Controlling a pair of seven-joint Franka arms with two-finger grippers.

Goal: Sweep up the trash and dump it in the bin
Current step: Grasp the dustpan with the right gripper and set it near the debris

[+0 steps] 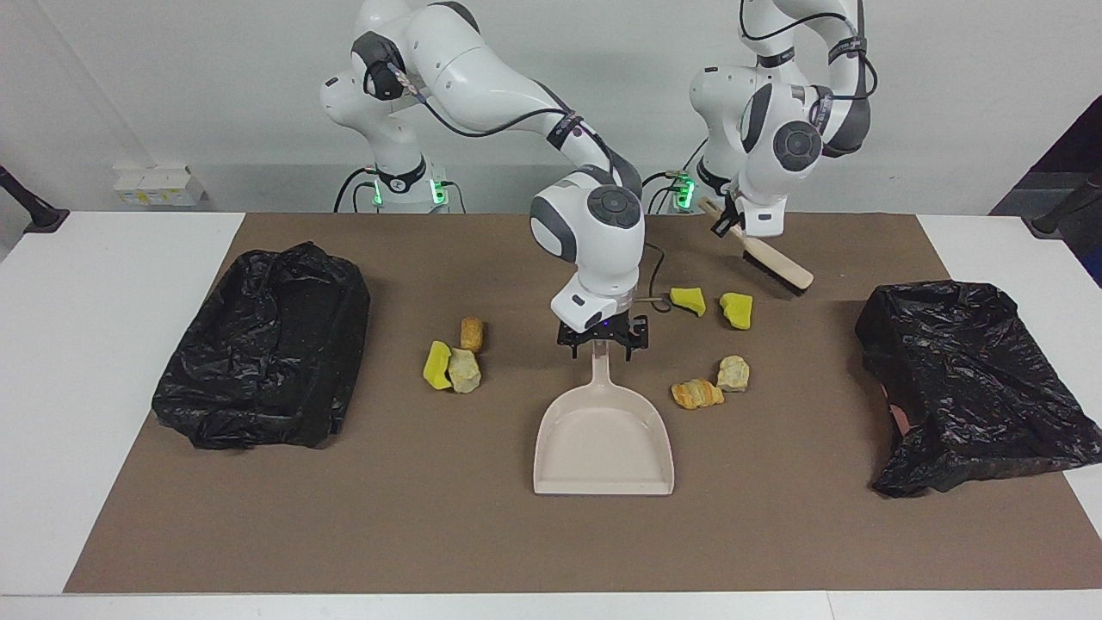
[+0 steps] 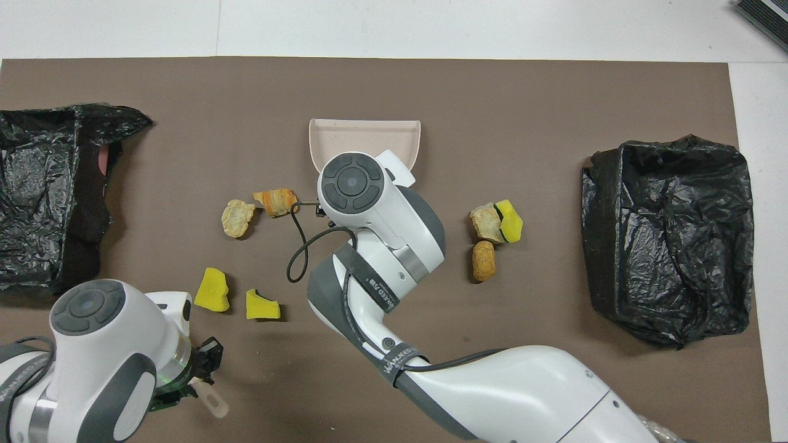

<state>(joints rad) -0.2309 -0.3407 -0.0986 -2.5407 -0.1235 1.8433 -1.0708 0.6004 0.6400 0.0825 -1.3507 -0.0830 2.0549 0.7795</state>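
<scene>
Right tool [image 1: 602, 346], fingers apart, straddles beige plastic dustpan [image 1: 603, 443] handle mid-worktop; left tool [image 1: 728, 226] clamped on beige black-bristled brush [image 1: 777, 267], raised near worktop's robot-side edge.

Right arm [image 2: 381, 246] over dustpan [image 2: 363, 132]; seven trash lumps [image 2: 211, 290] scattered.

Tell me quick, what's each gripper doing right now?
Left gripper: shut on the brush, held up in the air.
Right gripper: open, fingers either side of the dustpan handle, not yet closed on it.
</scene>
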